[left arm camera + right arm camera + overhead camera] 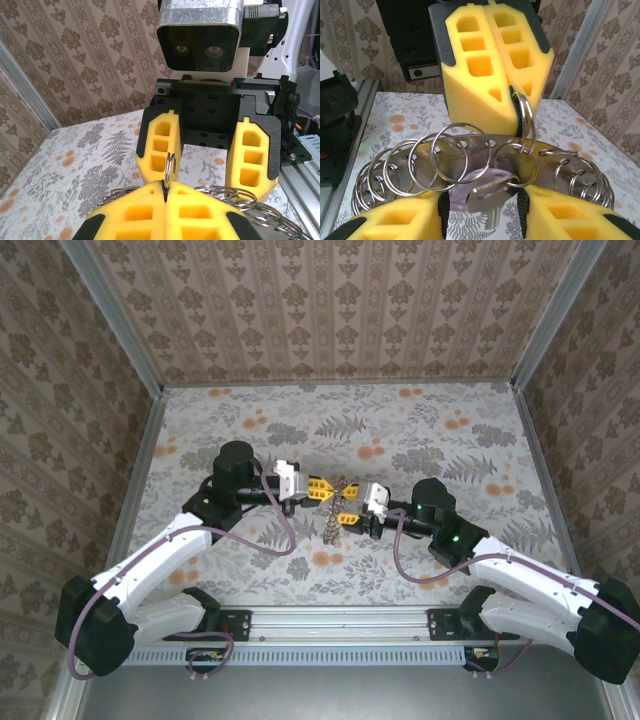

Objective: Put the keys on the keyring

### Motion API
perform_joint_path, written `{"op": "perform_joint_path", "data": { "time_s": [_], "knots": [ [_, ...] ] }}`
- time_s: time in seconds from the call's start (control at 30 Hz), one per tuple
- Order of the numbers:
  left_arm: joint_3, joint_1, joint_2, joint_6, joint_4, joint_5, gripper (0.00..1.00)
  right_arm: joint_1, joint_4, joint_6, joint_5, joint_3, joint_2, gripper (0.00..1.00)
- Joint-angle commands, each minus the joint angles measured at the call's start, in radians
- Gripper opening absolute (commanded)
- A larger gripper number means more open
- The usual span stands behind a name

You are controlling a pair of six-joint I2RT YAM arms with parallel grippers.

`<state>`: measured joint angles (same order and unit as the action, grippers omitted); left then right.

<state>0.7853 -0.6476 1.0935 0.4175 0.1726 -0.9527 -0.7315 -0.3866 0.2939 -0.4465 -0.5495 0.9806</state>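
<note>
Keyring (pixel 470 147): hung mid-frame above desk (pixel 420 430). Left end effector (pixel 512 97) pinched one loop (upper centre). Right end effector (pixel 485 207) half-closed, fingers apart around keys (pixel 492 189), bottom centre. Step judged: threading; next needed key-hole aligned with loop's split.

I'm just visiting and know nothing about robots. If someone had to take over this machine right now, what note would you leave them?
Left gripper: shut, pinching one split ring of the keyring.
Right gripper: fingers apart on either side of the keys; whether it actually grips them is unclear.
Done: the two grippers meet tip to tip, and the keys sit right at the keyring.
Left: I cannot tell if a key is already threaded on. Check that, finish threading, then let go.
</note>
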Motion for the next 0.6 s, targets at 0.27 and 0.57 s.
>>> {"op": "perform_joint_path", "data": {
  "time_s": [0.27,0.57],
  "knots": [
    [-0.003,-0.006,0.001,-0.026,0.043,0.017,0.0,-0.046,-0.101,-0.065,0.145,0.026,0.016,0.4],
    [-0.005,-0.006,0.002,-0.027,0.042,0.026,0.0,-0.055,-0.12,-0.081,0.261,0.048,0.01,0.23]
  ]
}}
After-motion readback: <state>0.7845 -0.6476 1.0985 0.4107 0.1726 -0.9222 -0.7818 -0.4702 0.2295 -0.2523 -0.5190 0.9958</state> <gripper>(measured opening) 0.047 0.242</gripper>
